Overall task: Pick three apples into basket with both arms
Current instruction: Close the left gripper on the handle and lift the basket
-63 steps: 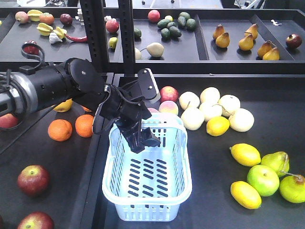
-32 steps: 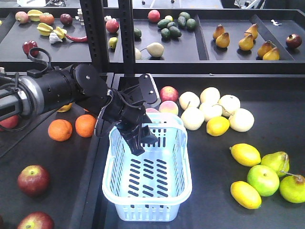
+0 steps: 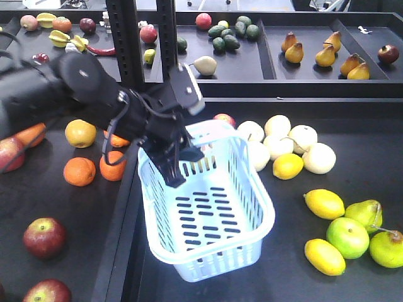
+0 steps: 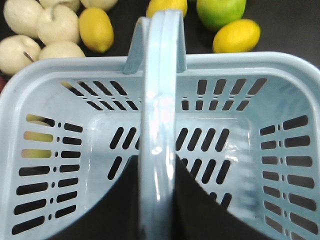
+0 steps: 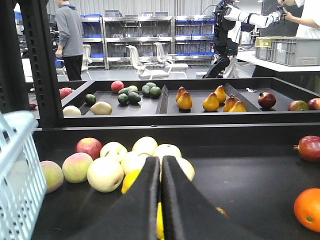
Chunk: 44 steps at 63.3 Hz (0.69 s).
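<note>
Visibly tilted basket (image 3: 217,263), long axis running far-left to near-right.

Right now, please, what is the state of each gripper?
Left gripper: closed on the basket, by its handle.
Right gripper: closed, holding nothing.

Bright, even overhead light everywhere, and only soft shadows under the fruit (image 3: 324,203). In the front view the black left arm (image 3: 69,94) at 10 o'clock is a dark blob with little detail. Left wrist view: the basket (image 4: 50,80) has white glare streaks down its handle (image 4: 159,125), mushy toward 6 o'clock. Right wrist view: the right gripper (image 5: 161,161) at 6 o'clock is soft, while the far shelves (image 5: 140,30) look sharp.
</note>
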### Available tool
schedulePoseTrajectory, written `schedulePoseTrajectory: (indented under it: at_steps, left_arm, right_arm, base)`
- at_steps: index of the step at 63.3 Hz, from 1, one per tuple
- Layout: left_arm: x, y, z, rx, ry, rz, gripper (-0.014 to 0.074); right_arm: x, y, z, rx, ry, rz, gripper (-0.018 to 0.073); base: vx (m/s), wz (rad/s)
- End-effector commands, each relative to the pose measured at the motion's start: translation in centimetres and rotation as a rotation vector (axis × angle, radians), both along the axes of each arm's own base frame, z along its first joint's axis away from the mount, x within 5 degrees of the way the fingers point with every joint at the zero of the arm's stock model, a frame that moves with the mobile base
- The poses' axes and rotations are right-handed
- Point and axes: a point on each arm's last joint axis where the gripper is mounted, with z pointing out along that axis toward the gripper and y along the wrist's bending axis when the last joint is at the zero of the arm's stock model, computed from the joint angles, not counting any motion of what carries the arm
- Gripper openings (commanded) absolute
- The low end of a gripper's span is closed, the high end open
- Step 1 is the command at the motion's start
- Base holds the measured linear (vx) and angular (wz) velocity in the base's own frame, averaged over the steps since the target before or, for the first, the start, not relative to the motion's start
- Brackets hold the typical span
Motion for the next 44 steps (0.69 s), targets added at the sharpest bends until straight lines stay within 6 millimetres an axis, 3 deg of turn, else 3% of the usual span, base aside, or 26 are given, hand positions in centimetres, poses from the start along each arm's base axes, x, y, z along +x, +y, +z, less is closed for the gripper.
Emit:
schedulePoseTrajectory:
  at_steps: [1,24,44]
  left_arm:
    - [-2.2,0.6,5.4,-0.14,-0.054,0.061,-0.0007]
    - [-8.0,2.9,10.9,-0.263,0.119,0.16,-0.0007]
    - [-11.5,4.5,14.2,-0.34,0.093,0.185,-0.0007]
  right_arm:
    - [-0.1,0.1,0.2,-0.02,-0.066,0.008,-0.0005]
    - [-0.1,0.1,0.2,-0.02,-0.066,0.008,-0.0005]
    - [-0.1,0.1,0.2,-0.02,-0.066,0.008,-0.0005]
  base:
    - [0.0,0.0]
    - [0.0,0.0]
    - [0.0,0.0]
